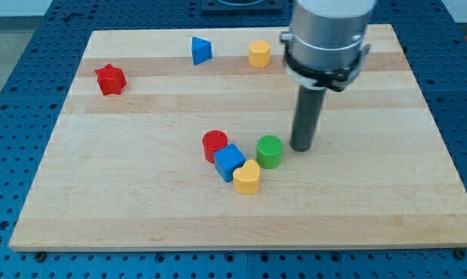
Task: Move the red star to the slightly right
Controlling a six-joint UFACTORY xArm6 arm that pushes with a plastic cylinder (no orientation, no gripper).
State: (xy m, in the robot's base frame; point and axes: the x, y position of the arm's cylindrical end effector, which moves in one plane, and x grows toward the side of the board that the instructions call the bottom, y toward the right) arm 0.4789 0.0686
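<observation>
The red star [109,80] lies near the view's upper left on the wooden board [140,209]. My tip [301,147] rests on the board right of centre, far to the right of and below the star. The tip stands just to the right of a green cylinder [269,151], with a small gap between them.
A red cylinder [214,144], a blue cube [229,162] and a yellow heart-like block [247,177] cluster left of the green cylinder. A blue wedge-like block [201,50] and a yellow hexagonal block [259,53] sit near the top edge.
</observation>
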